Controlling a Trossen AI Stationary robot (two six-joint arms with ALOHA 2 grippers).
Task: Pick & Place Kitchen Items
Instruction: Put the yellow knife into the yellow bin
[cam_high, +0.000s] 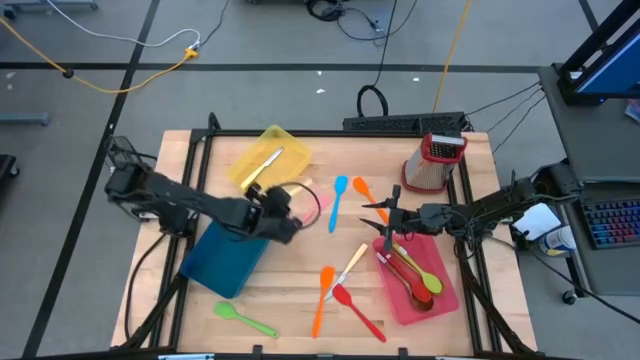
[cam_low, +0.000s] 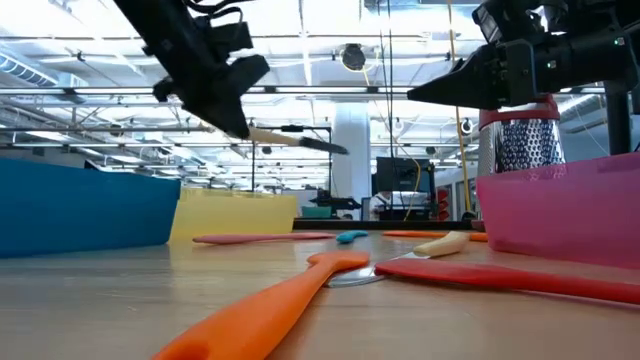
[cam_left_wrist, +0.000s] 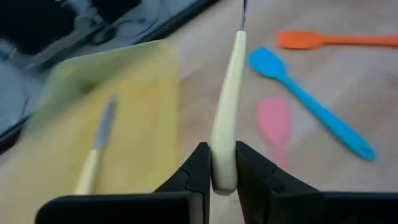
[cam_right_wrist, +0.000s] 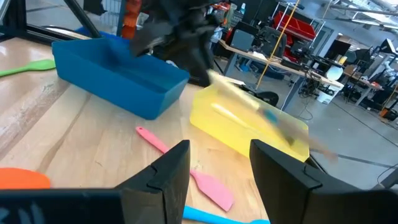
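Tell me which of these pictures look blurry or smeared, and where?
Left wrist view: the yellow tray and the knife lying in it are soft, while the held cream-handled knife is sharper. Right wrist view: the left arm is smeared. Low view: the near orange spatula is out of focus.

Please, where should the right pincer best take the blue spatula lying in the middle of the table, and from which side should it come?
Probably at the middle of the thin handle of the blue spatula, coming from straight above with the fingers across it. It lies flat on the table, its handle narrower than the head. The pink spatula lies close beside it, so the handle's near end may be freer.
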